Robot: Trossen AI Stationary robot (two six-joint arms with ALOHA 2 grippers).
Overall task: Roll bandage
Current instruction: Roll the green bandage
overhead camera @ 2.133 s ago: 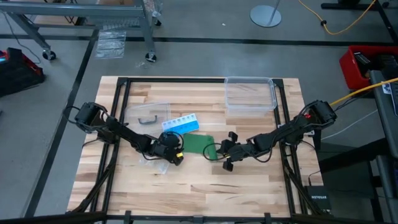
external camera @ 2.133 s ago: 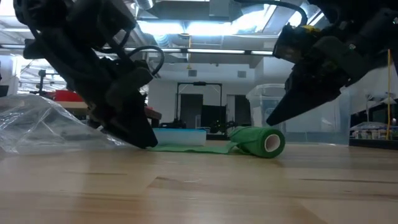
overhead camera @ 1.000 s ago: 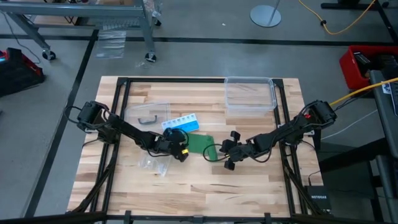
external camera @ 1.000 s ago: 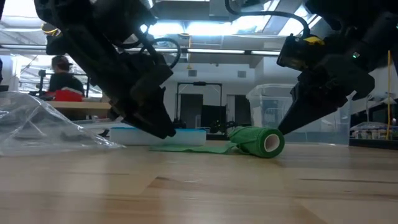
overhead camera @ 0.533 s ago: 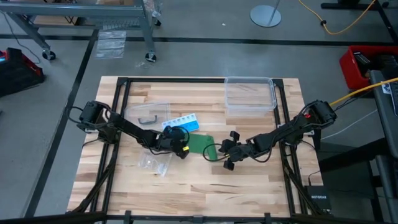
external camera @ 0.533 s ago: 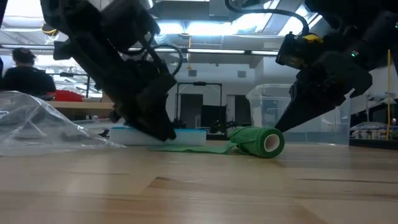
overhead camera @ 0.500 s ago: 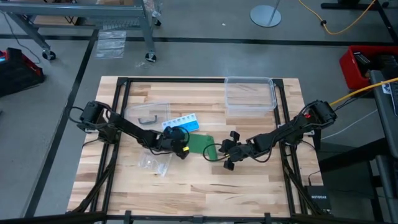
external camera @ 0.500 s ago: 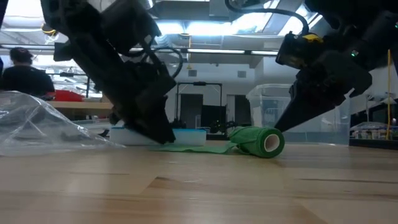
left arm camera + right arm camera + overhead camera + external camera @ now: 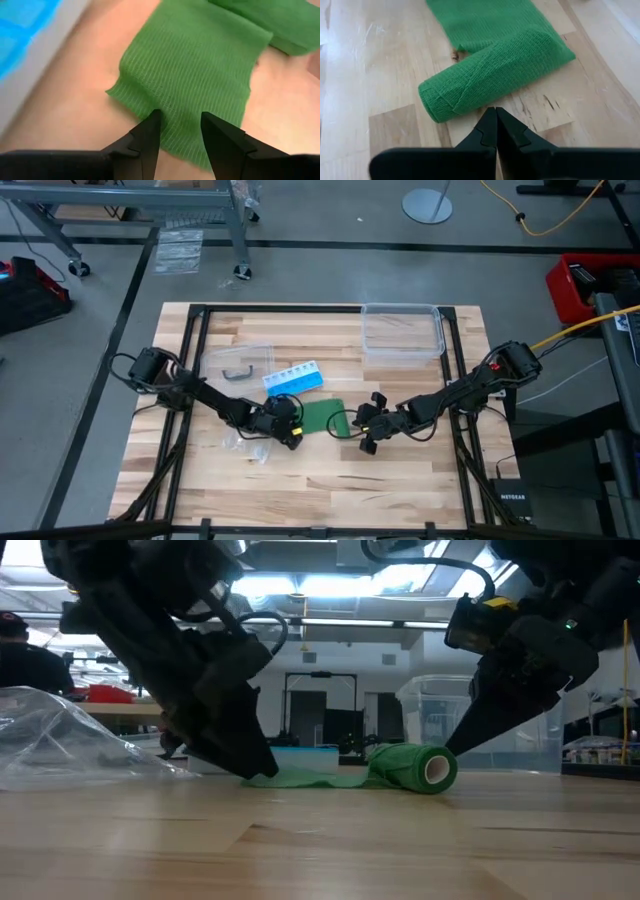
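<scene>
The green bandage (image 9: 322, 415) lies on the table's middle, part rolled. Its rolled end (image 9: 418, 767) lies on its side toward the right, and its flat free end (image 9: 185, 70) lies spread on the wood toward the left. My left gripper (image 9: 290, 427) is open, tipped down at the free end's edge (image 9: 177, 132). My right gripper (image 9: 364, 427) is shut, its tips (image 9: 494, 114) right at the roll's side (image 9: 490, 75). My left gripper stands with its two open fingertips (image 9: 151, 120) on the flat free end's edge (image 9: 175, 117), slanting down from the table's left. The cloth lies in one layer on the wood between them. Whether the tips press it, I cannot tell. My right gripper's shut tips point at the roll's long side (image 9: 480, 102) from the table's right; whether they touch it, I cannot tell.
A blue and white pill organizer (image 9: 293, 380) lies just beyond the bandage. A clear plastic box (image 9: 402, 330) stands at the far right. A small clear bag (image 9: 250, 446) lies near my left arm, and a clear plastic lid with a dark handle lies farther back.
My left gripper has come from beside the pill organizer toward the near edge and down to the bandage's free end. The roll and my right gripper have kept still.
</scene>
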